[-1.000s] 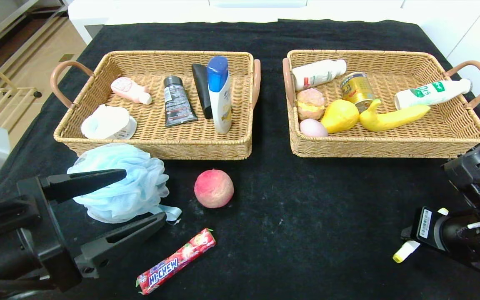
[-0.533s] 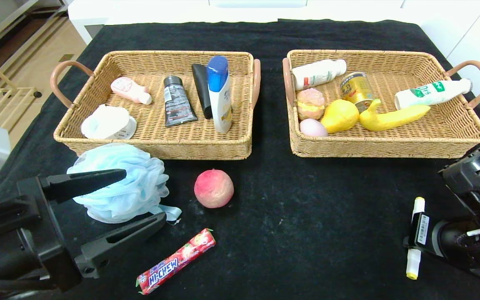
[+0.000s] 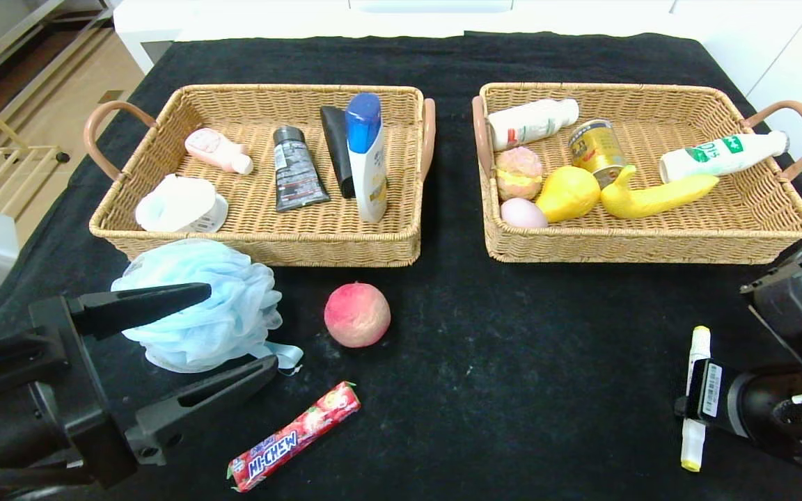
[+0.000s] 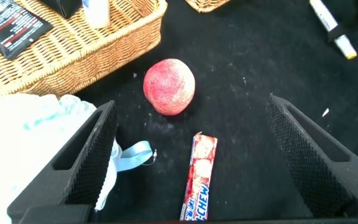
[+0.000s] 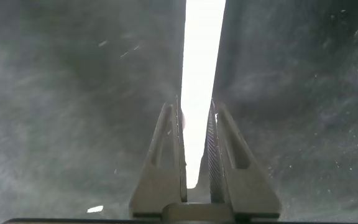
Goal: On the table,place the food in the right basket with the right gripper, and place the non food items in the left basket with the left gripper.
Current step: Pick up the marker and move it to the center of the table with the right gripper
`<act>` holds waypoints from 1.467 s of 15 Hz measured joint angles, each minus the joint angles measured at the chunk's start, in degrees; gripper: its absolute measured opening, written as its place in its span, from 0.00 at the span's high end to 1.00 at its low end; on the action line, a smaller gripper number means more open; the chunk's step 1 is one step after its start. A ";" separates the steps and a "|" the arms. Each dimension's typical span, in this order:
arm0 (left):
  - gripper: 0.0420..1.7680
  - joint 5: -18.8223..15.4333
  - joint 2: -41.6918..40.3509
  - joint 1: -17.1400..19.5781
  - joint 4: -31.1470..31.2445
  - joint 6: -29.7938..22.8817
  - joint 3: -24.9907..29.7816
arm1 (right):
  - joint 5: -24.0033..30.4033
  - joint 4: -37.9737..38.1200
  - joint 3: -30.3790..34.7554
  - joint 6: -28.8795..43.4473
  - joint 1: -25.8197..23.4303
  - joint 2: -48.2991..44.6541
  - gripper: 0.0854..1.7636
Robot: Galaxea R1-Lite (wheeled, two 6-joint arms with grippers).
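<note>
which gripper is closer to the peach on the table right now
Left. The left gripper hangs open just beside the peach, on its left by the blue bath sponge. The right gripper is far off at the table's right edge, shut on a marker.

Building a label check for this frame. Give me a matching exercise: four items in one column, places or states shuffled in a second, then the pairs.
Items:
1. peach
2. marker
3. banana
4. shampoo bottle

Places or states:
A. lying in the right basket
B. on the cloth in front of the left basket, untouched
C. clamped between the right gripper fingers
D. inside the left basket

Pairs: 1-B, 2-C, 3-A, 4-D
</note>
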 joint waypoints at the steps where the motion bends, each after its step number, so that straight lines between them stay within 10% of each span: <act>1: 0.03 0.00 0.01 0.00 0.00 0.00 0.00 | -1.08 0.02 -0.39 -0.45 1.88 -0.66 0.86; 14: 0.03 0.02 0.61 0.00 -0.02 -0.02 0.00 | -8.68 2.12 -17.46 -9.11 22.58 12.31 0.86; 22: 0.03 -0.02 0.43 0.00 -0.11 -0.05 -0.22 | -11.58 2.21 -30.65 -12.06 27.12 23.20 0.86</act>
